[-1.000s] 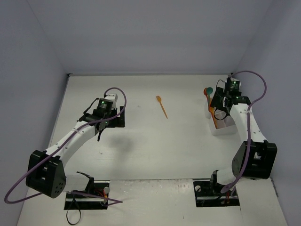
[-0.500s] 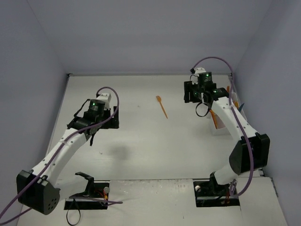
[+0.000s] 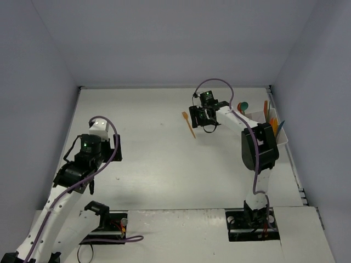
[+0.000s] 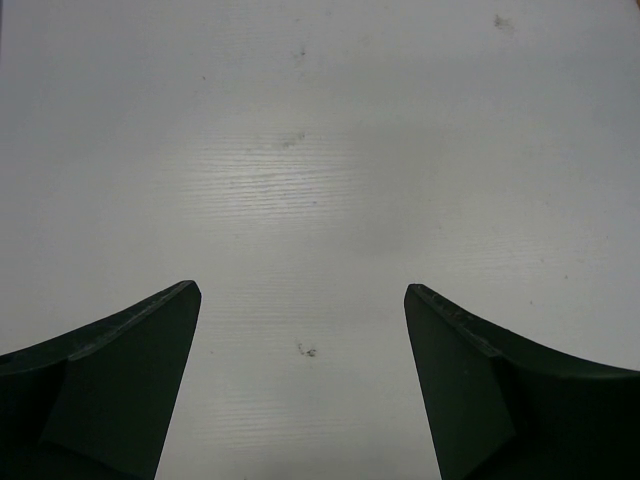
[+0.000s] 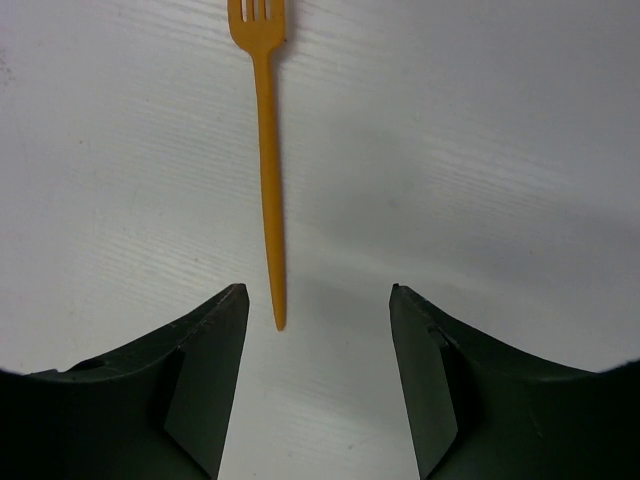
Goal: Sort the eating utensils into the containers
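Top view first. The left arm [image 3: 63,189] is seen bent over the near left part of the table [image 3: 159,170], well apart from anything to be sorted. The right arm [image 3: 258,148] is stretched toward the far middle, and the right gripper [image 3: 196,119] is found just beside an orange fork [image 3: 189,125], which lies flat on the table with its head pointing away and its handle angled toward the near right. At the far right edge the white organizer [image 3: 281,139] is partly hidden by that arm. Several utensils [image 3: 274,125] are seen standing in it, orange and teal, but which compartment each sits in cannot be told from here.

Now the left wrist view. The left gripper [image 4: 300,290] is shown with its jaws spread wide, and nothing is held between them. Only bare, lightly scuffed table is seen below and ahead.

On to the right wrist view. The right gripper's jaws are held apart and nothing is pinched. The orange fork is laid out straight ahead, tines at the top of the view and the handle running down toward the fingers. Its thin end is caught just inside the gap, nearer the finger on the left of the view. It is not touched by either finger, and table is visible on both sides of it.
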You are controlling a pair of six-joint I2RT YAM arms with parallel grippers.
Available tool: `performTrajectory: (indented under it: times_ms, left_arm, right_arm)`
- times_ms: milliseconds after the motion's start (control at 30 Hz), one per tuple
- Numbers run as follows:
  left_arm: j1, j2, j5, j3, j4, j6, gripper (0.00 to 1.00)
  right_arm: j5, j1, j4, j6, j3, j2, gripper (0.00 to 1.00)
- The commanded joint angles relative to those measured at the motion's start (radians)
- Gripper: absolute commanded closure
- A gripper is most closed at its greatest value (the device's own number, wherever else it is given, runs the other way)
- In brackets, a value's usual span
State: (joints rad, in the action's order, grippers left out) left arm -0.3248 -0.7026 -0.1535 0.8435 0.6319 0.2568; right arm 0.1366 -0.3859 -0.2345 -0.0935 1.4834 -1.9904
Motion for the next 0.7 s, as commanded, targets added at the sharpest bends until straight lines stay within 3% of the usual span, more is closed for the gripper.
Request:
performTrajectory:
  times_ms: [0, 200, 433, 533, 667]
  left_arm:
    - [0.007, 0.055, -0.043, -0.006, -0.029, -0.023, 0.19]
    - [0.006, 0.111, -0.081, -0.044, -0.072, -0.037, 0.19]
    - [0.006, 0.111, -0.086, -0.046, -0.074, -0.036, 0.19]
    - [0.004, 0.112, -0.086, -0.047, -0.073, -0.036, 0.19]
    - [0.004, 0.109, -0.079, -0.046, -0.073, -0.034, 0.19]
  right_arm:
    - [-0.017, -0.031, 0.047, -0.015, 0.097, -0.063, 0.45]
    - [-0.042, -0.064, 0.046, -0.038, 0.163, -0.149, 0.49]
    - [-0.104, -0.088, 0.047, -0.067, 0.187, -0.205, 0.6]
    - [-0.131, -0.094, 0.049, -0.076, 0.173, -0.223, 0.69]
    - [-0.166, -0.1, 0.052, -0.085, 0.123, -0.218, 0.92]
